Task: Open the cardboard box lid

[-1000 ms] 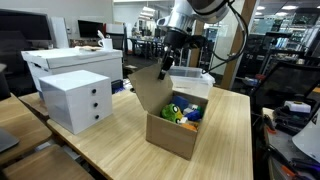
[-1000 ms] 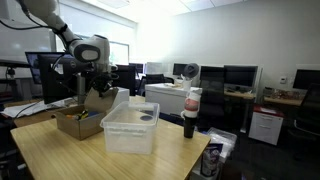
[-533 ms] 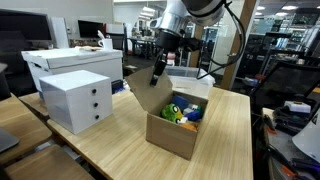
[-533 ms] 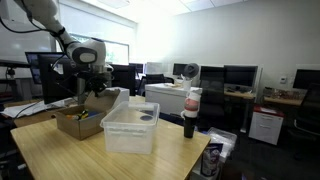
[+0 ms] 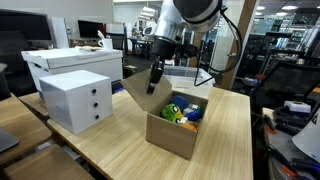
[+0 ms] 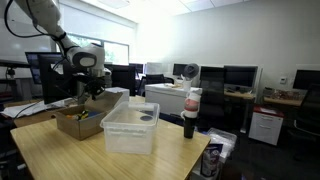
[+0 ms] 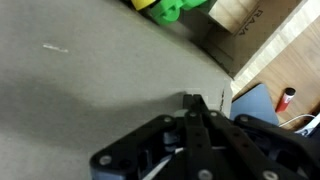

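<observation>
The brown cardboard box (image 5: 178,128) stands open on the wooden table, with colourful toys (image 5: 181,112) inside; it also shows in an exterior view (image 6: 74,121). Its lid flap (image 5: 143,93) on the drawer-unit side leans outward from the box. My gripper (image 5: 154,77) has its fingers together, tips against this flap's upper part. In the wrist view the flap (image 7: 90,75) fills most of the picture, and the gripper (image 7: 196,103) rests on it near its edge, nothing between the fingers. Green toys (image 7: 168,8) show at the top. No shipping label is visible.
A white three-drawer unit (image 5: 76,98) stands just beyond the flap. A clear plastic bin (image 6: 130,128) sits beside the box. A larger white box (image 5: 62,60) lies behind the drawers. A dark bottle (image 6: 190,113) stands on the table (image 5: 230,120).
My gripper has moved down and toward the drawer unit, pushing the flap further outward from the box.
</observation>
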Controlling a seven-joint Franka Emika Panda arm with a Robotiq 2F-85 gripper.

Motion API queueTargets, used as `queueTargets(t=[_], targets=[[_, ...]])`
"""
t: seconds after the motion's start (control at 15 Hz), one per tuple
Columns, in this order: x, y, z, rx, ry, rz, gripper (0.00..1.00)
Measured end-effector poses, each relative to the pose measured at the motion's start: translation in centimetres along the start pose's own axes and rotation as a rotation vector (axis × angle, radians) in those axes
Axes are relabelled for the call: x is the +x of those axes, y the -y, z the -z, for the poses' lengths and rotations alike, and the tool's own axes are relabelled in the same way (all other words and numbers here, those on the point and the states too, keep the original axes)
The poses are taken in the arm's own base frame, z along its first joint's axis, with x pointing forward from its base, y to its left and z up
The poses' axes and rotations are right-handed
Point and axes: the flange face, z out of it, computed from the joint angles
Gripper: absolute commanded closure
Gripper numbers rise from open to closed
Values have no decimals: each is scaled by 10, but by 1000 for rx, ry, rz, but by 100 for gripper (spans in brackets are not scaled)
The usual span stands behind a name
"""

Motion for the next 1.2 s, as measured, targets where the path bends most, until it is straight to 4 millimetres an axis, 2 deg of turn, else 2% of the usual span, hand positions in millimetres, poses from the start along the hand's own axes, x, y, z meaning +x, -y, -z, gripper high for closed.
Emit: queueTargets(t=[0.27,0.87,1.2], targets=[[-2,-3,-15,14,19,-8,97],[0,-19,-25,25,20,-32,98],[-3,-30,-40,36,35,-50,98]])
